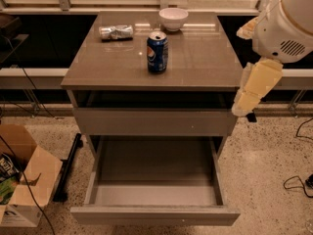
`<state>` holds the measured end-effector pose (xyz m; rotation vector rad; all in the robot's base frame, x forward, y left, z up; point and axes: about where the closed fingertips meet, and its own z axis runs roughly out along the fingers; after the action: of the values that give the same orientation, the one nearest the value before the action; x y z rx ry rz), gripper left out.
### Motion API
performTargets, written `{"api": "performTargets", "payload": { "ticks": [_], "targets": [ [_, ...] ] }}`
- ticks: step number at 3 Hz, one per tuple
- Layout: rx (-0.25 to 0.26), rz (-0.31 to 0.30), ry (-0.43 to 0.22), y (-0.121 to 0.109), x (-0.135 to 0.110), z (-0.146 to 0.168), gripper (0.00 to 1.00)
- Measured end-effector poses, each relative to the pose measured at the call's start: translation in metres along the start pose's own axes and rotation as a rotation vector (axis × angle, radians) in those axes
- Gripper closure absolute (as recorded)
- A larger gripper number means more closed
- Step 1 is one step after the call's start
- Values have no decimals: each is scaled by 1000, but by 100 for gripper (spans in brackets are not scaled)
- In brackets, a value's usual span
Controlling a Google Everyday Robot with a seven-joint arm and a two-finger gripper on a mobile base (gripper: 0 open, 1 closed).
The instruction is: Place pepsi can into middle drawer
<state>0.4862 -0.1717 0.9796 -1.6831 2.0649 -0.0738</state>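
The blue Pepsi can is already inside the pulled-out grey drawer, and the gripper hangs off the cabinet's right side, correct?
No. The camera view shows the blue Pepsi can standing upright on the brown cabinet top, not in the pulled-out grey drawer. The gripper does hang off the cabinet's right side.

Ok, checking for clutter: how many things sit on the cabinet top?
3: pepsi can near the middle, foil packet back left, white bowl at the back. Nothing looks hidden. End effector hangs right of the cabinet.
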Motion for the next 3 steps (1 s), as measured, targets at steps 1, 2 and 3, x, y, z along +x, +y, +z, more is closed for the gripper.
{"api": "performTargets", "payload": {
  "ticks": [1,2,3],
  "targets": [
    [0,0,0,0,0,0,0],
    [10,25,-39,-12,-13,27,0],
    [29,36,-105,-41,-41,67,0]
  ]
}}
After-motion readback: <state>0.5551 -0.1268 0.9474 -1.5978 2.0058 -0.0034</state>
